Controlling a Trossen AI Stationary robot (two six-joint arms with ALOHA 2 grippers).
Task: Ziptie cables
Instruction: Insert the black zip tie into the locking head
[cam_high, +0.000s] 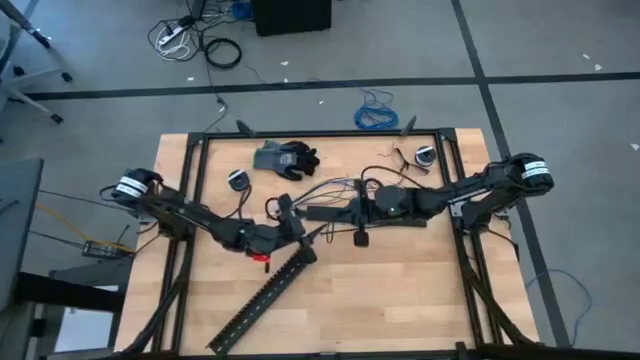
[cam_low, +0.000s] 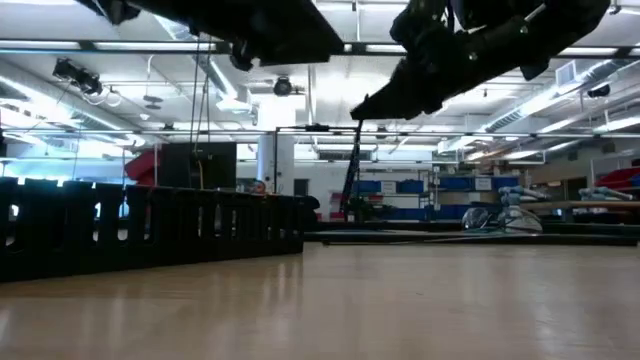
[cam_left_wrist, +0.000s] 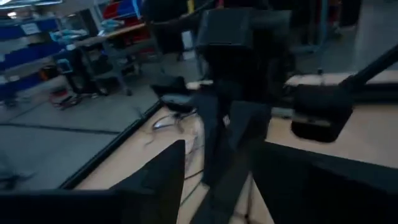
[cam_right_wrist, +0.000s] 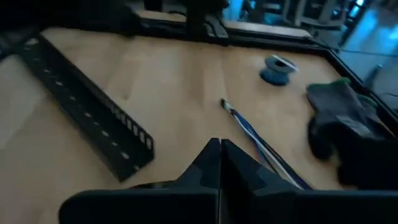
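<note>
The cables (cam_high: 330, 186), thin dark, blue and pale wires, lie flat on the wooden table (cam_high: 400, 290) left of its middle; in the right wrist view the cables (cam_right_wrist: 252, 140) run past my fingertips. My right gripper (cam_high: 312, 212) (cam_right_wrist: 219, 149) hangs shut above them, clear of the table. My left gripper (cam_high: 292, 222) (cam_left_wrist: 239, 186) is open just to its left. The right arm's shut fingers (cam_left_wrist: 227, 143) are beyond the left gripper's two fingers. My left gripper's open fingers stand apart from my right gripper's shut fingers. My right gripper holds a thin black zip tie between its fingers, and the cables lie on the table below it.
A long black slotted duct (cam_high: 265, 295) (cam_right_wrist: 87, 106) lies slantwise toward the near left corner. Grey-black gloves (cam_high: 285, 157) and two small rolls (cam_high: 237, 179) (cam_high: 425, 155) sit near the far edge. A blue coiled cable (cam_high: 378, 113) lies on the floor beyond the table.
</note>
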